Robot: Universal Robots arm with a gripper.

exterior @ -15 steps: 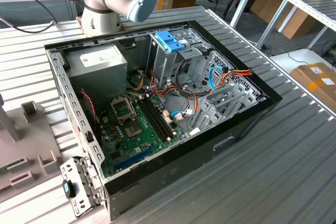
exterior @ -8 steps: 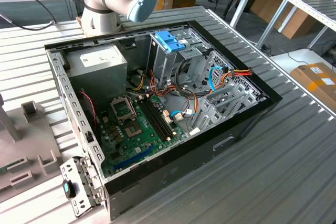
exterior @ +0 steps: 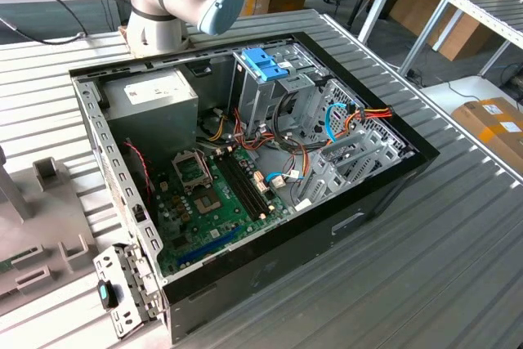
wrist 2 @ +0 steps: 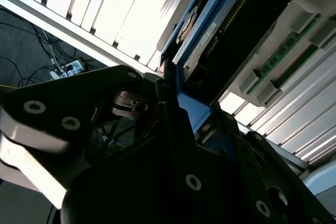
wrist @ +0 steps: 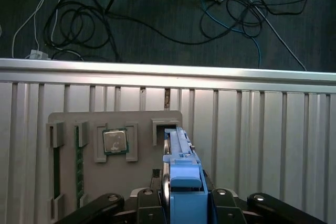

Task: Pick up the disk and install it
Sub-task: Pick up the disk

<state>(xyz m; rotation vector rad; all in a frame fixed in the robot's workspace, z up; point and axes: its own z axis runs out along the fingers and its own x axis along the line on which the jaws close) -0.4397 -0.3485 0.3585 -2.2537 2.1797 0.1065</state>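
Black gripper (wrist: 184, 199) clamped on the light-blue-framed grey metal disk (wrist: 178, 153) — grasp made — though it is not yet in the open black computer case (exterior: 327, 226).

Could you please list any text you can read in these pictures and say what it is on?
None can be read.
Sticker on the disk, in the second wrist view: print too blurred.
Label on the power supply, in the exterior view: too small.
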